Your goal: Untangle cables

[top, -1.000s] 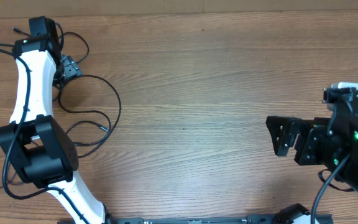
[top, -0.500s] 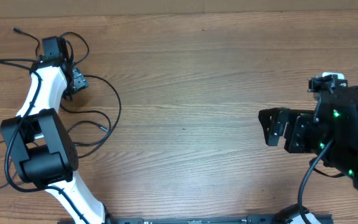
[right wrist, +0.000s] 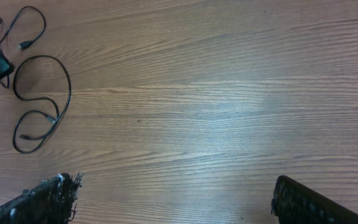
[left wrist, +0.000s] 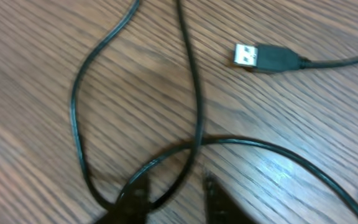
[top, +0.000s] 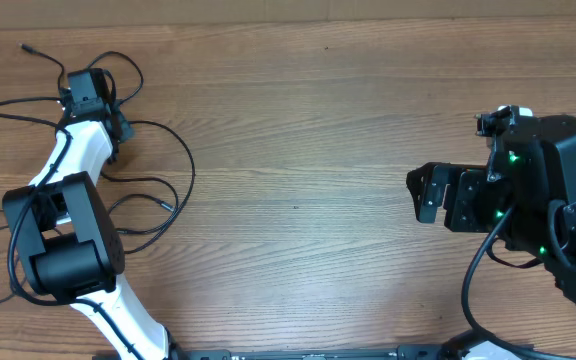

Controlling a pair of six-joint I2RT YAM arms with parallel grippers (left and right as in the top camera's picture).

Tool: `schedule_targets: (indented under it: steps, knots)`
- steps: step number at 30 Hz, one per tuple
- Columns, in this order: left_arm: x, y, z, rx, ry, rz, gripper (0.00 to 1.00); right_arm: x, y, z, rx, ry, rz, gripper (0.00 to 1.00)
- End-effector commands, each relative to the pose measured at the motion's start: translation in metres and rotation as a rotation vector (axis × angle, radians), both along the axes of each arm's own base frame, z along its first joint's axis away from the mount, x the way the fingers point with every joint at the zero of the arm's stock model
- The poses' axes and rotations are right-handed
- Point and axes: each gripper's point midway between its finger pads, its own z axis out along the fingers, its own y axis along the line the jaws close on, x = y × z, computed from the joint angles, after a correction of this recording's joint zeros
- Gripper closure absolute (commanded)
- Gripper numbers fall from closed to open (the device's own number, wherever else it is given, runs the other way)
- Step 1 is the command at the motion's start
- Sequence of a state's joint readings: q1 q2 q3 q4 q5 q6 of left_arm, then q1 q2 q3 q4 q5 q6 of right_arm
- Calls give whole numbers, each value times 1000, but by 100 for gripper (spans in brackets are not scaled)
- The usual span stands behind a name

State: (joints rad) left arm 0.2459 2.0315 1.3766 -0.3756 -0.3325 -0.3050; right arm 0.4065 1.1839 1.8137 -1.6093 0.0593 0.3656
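Since the left gripper point(left wrist: 173, 186) straddles crossed cables point(left wrist: 194, 93) at the table's point(top: 298, 120) ten o'clock, jaws narrow but grip unclear, a pull may drag both strands tighter. At three o'clock the right gripper point(top: 420, 195) hangs wide open.
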Motion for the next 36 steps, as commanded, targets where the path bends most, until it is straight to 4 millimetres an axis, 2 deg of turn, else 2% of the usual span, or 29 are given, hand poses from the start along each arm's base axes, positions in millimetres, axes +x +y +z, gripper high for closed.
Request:
schedule_targets:
  steps: [1,7,13,18,19,20,22,23,25,29,30,32,36]
  knots:
    - [-11,30,8,150,23,88,96,0,-2,3,2,-14,-10,0]
    - [-16,76,24,234,-23,155,96,2,-1,4,22,-14,-33,0]
    - [-31,122,34,255,-77,257,96,5,3,8,46,-33,-25,0]
    - [-41,139,32,227,-91,283,92,7,6,10,59,-43,-18,0]
    - [-41,138,30,209,-88,274,85,7,6,11,59,-43,-19,0]
    - [-41,131,24,168,-72,246,55,7,6,10,60,-43,-19,0]
    - [-35,115,22,115,-63,182,7,7,8,10,68,-39,-11,0]
    - [-28,105,26,88,-76,131,0,6,8,10,71,-38,-9,0]
    - [-18,91,39,41,-117,60,0,6,9,10,72,-36,-7,0]
    - [-5,60,86,-64,-248,-61,0,2,7,7,63,-14,-7,0]
    - [-5,46,111,-99,-304,-111,0,-2,5,3,55,5,-8,0]
    - [-9,32,140,-126,-357,-159,1,-6,4,0,45,26,-9,0]
    - [-31,-4,202,-175,-454,-257,0,-12,2,0,45,28,-8,0]
